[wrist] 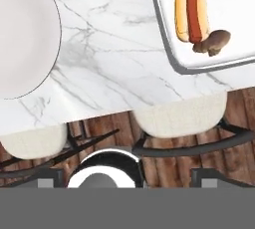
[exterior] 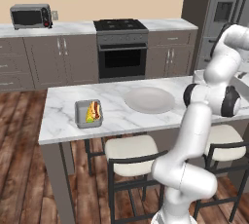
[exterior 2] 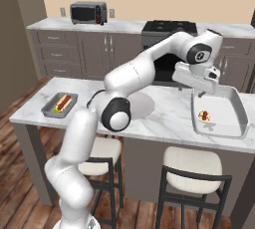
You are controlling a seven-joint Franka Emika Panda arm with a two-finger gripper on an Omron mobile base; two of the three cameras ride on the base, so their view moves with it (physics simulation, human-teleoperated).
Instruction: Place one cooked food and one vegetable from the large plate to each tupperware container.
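Gripper (exterior 2: 201, 92), jaws seemingly spread and empty, hangs over the white tray (exterior 2: 219, 134) at frame right with hot dog (wrist: 191, 10) and mushroom (wrist: 214, 41); large plate (exterior: 148, 100) at centre is bare, another hot dog (exterior: 90, 113) lies in the tupperware container (exterior: 78, 116) at left: placing appears complete, a clear upward retreat comes next.

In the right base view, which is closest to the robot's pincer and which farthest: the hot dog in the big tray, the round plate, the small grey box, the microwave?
1. Hot dog, in the tray just below the pincer.
2. Round plate, mid-counter, to its left.
3. Small grey box at the counter's left end and the microwave on the back counter: too close to call.
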